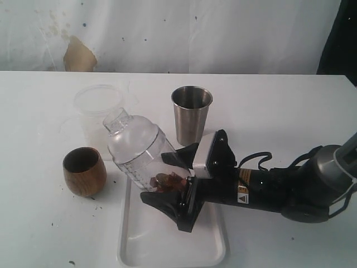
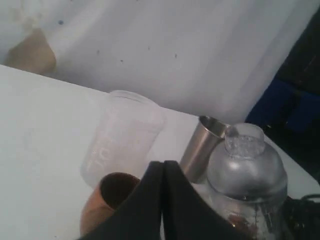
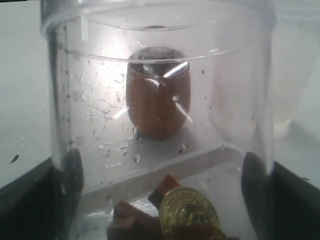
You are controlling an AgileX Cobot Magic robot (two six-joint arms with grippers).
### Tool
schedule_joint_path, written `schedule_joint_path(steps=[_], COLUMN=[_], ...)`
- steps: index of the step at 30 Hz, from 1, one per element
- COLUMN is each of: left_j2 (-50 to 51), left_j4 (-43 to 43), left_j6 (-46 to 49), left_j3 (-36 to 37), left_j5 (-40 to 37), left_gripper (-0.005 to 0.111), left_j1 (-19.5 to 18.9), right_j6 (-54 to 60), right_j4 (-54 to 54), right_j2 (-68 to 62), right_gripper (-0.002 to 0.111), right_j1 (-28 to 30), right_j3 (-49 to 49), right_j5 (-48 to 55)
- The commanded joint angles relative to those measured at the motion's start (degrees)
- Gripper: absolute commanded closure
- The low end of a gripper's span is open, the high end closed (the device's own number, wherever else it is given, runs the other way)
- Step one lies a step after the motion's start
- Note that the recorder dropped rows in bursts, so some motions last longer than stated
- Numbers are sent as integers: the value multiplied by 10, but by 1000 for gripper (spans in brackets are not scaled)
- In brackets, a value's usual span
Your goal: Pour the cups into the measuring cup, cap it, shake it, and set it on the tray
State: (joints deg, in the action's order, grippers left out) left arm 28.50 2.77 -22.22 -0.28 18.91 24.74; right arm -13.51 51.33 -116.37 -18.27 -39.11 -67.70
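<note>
A white table (image 1: pixel 279 111) seen from above. The right gripper (image 1: pixel 174 180) reaches in low and is clamped on the base end of the measuring cup (image 1: pixel 136 146), one black finger on each side of its clear wall. The measuring cup is tilted, and its domed lid (image 1: pixel 125 129) points up and away from the gripper. Small brown pieces (image 1: pixel 167 181) and a gold embossed disc (image 3: pixel 189 212) lie at the bottom of the cup, between the fingers. The white tray (image 1: pixel 134 245) lies directly beneath this gripper; whether the cup touches the tray cannot be told.

Beyond the fingertips, past the held cup, the wooden cup (image 1: pixel 84 171) stands upright on the table beside the tray. The steel tumbler (image 1: pixel 191 114) stands upright just beside the gripper's far finger. A frosted plastic tub (image 1: pixel 100 111) stands behind the lid end of the measuring cup.

The left gripper (image 2: pixel 164 200) shows only in its own wrist view, with its dark fingers pressed together and holding nothing. The wooden cup, tub, tumbler and capped measuring cup all lie ahead of it.
</note>
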Motion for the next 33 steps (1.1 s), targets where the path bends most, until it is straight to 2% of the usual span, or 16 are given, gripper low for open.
schedule_joint_path(steps=[1, 5, 8, 11, 16, 19, 28, 30, 33], left_j2=[128, 264, 373, 459, 559, 589, 599, 599, 595], left_j4=[-41, -91, -137, -176, -182, -199, -325, -330, -313], left_j6=[-1, -3, -5, -18, -24, -45, -150, -150, -145], left_j3=[3, 2, -45, -91, -149, -169, -187, -185, -184], left_j5=[120, 190, 196, 236, 279, 300, 384, 377, 311], left_gripper=[107, 107, 107, 107, 107, 107, 107, 107, 107], left_j1=[31, 34, 34, 34, 34, 34, 34, 34, 34], right_j6=[2, 2, 2, 2, 1, -2, -2, -2, -2], right_j4=[1, 1, 1, 3, 17, 24, 27, 27, 25], right_j2=[3, 3, 3, 3, 3, 3, 3, 3, 3], right_gripper=[108, 108, 108, 108, 108, 108, 108, 108, 108], right_j1=[-1, -1, -1, -1, -1, -1, -1, -1, -1], right_j3=[-4, -4, -4, -4, -4, -4, -4, -4, -4], right_j5=[-23, -23, -23, -23, -23, -23, -23, -23, -23])
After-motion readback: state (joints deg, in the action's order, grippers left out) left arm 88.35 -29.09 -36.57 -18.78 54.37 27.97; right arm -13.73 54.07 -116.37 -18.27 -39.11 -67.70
